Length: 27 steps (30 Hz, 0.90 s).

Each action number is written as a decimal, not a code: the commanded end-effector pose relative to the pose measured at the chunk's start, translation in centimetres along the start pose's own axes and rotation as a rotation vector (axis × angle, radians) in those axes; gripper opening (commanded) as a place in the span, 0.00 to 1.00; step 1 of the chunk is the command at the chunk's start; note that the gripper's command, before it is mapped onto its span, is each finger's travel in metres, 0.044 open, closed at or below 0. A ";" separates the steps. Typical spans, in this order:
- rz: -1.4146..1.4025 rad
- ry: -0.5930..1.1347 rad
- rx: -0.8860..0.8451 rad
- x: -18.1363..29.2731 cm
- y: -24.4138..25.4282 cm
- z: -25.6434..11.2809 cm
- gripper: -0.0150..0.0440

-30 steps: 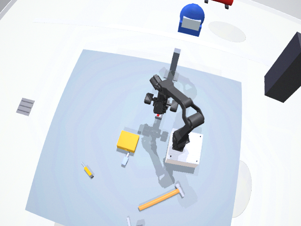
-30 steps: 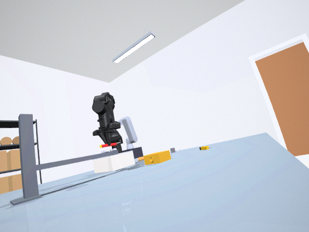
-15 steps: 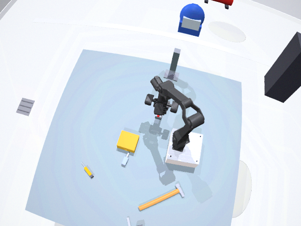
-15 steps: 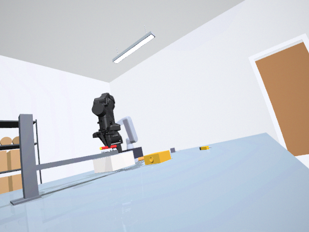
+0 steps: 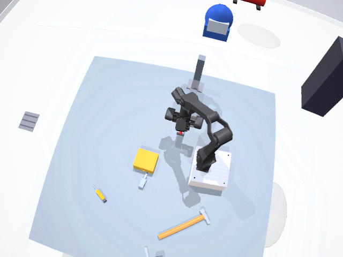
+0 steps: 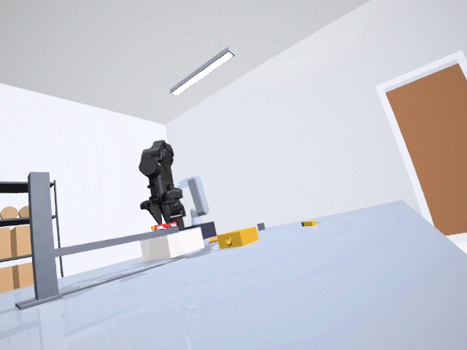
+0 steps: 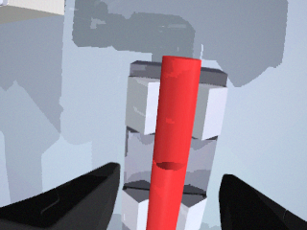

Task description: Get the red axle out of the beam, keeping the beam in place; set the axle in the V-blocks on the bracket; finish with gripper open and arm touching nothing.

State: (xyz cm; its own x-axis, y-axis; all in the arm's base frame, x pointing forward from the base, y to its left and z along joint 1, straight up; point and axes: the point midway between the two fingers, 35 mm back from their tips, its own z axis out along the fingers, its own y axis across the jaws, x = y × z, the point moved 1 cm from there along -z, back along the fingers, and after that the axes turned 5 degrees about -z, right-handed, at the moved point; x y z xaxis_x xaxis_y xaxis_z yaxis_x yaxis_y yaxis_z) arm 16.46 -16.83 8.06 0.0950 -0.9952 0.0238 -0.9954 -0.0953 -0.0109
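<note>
Straddling the red axle [image 5: 180, 133] [image 6: 166, 226] [image 7: 175, 125], your pincer [image 5: 181, 131] [image 6: 163, 224] [image 7: 171, 179] is apart, fingers clear both sides. Axle's sitting in the V-blocks [image 6: 162, 227] [image 7: 209, 112]; yellow beam's [image 5: 146, 160] [image 6: 238, 238] around 7 o'clock from it up top.

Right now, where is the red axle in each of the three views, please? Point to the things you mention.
Top: near the centre, a small red bit of the axle [image 5: 180, 133] [image 6: 164, 226] [image 7: 177, 115] below the gripper.
Exterior: left of centre, on the bracket arm's end.
Wrist: centre, running from upper middle to the bottom edge.
Shared landmark: the bracket [image 5: 199, 69] [image 6: 43, 233] [image 7: 169, 155].
</note>
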 end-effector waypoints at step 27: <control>-0.002 -0.011 -0.009 -0.1 0.0 -1.8 1.00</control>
State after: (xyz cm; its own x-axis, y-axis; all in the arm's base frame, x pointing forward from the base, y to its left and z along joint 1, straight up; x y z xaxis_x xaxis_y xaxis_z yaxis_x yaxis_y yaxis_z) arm 16.45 -16.76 9.97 0.0970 -0.9952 0.0142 -0.9953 -0.0971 -0.0036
